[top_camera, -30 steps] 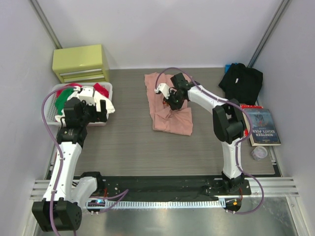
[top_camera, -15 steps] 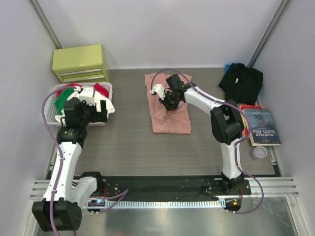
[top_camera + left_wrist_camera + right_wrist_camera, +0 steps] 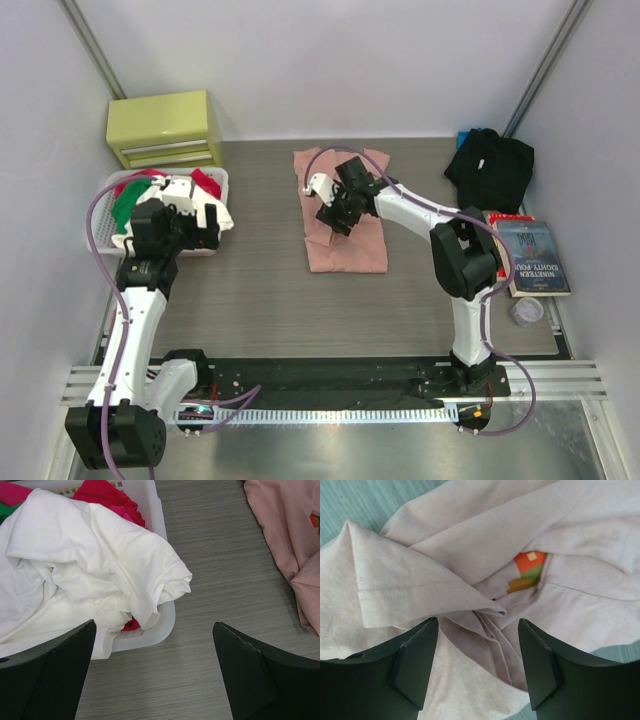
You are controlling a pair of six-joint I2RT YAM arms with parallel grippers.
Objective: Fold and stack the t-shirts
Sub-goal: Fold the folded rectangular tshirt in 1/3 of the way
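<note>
Salmon-pink t-shirt [image 3: 350,250]: lying partly folded to the right of the white basket [image 3: 165,615], a hemmed flap [image 3: 420,585] now resting across its middle.
Right gripper [image 3: 477,625]: having just let go, it is hovering over that flap with jaws apart and empty, so this fold is probably finishing.
Black t-shirt [image 3: 490,165]: lying crumpled far right of the basket.
Left gripper [image 3: 154,627]: hanging wide apart and empty at the basket's corner.

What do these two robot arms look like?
The left arm and right arm have white links with black joints, and a purple cable loops alongside each. The left gripper and right gripper each have two black, wedge-shaped fingers.
</note>
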